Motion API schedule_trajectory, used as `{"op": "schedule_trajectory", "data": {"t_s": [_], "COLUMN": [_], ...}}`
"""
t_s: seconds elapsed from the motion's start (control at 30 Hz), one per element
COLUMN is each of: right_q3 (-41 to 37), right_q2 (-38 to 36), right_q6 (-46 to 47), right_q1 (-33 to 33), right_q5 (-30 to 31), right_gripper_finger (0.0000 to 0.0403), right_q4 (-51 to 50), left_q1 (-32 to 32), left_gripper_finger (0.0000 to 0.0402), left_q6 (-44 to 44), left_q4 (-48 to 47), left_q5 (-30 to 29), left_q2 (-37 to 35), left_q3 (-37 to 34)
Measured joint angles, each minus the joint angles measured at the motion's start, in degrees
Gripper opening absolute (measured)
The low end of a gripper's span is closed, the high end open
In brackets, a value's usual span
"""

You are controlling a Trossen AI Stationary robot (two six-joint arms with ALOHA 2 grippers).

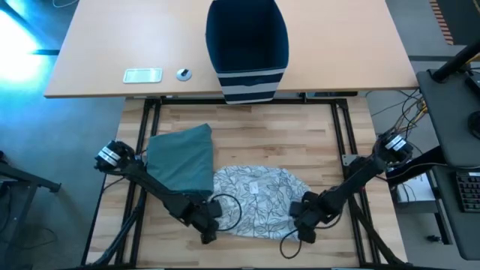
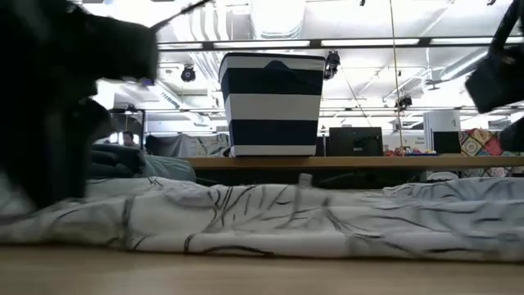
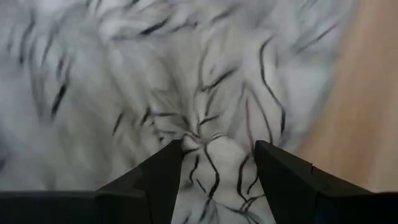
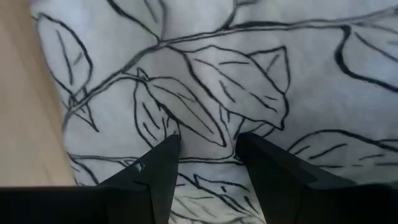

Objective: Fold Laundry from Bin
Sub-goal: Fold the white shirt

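The white cloth garment printed with black leaf outlines [image 1: 255, 199] lies spread flat on the wooden table [image 1: 255, 124], and everything else can be placed from it. At its near edge both arms are down on it. The left gripper [image 3: 214, 165] sits at the near left corner, its two dark fingers [image 3: 158, 177] parted with a ridge of the printed cloth bunched between them; the right gripper [image 4: 208, 155] sits at the near right corner, fingers [image 4: 158, 168] likewise parted over the fabric. Whether either pair has actually pinched the cloth or only straddles it is hard to tell from the wrist views.

The step in hand looks like straightening the garment, not yet folding it. To fold it well afterwards, each gripper should close on one layer right at the hem, not a thick bunch, and both corners should rise together and level, so the fold line runs straight across the garment. The cloth is limp and will sag between the two holds, so a little tension outward would help.

Touching the printed garment's far left side lies a folded teal-green cloth garment [image 1: 180, 157]. Well beyond both, on a second, paler table [image 1: 105, 45], stands the boxy navy-blue fabric bin with white stripes [image 1: 247, 49], with a small white flat device [image 1: 142, 75] off to its left.
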Motion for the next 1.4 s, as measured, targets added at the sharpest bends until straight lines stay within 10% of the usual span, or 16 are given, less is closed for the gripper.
{"op": "schedule_trajectory", "data": {"t_s": [0.33,0.67,1.4], "right_q3": [0.1,0.5,0.5], "right_q2": [-10.5,-17.9,-9.7], "right_q6": [-4.5,0.9,5.8], "right_q1": [3.5,3.2,4.9], "right_q5": [-7.3,4.5,4.6], "right_gripper_finger": [0.0178,0.0178,0.0178], "right_q4": [-27.6,-11.7,-5.7], "left_q1": [-0.8,4.3,10.1], "left_gripper_finger": [0.0189,0.0189,0.0189], "left_q6": [-0.3,3.5,-27.0], "left_q4": [-2.2,6.9,6.3], "left_q5": [5.2,-7.1,1.5], "left_q2": [-8.4,-4.0,3.5], "left_q3": [2.4,3.9,4.0]}}
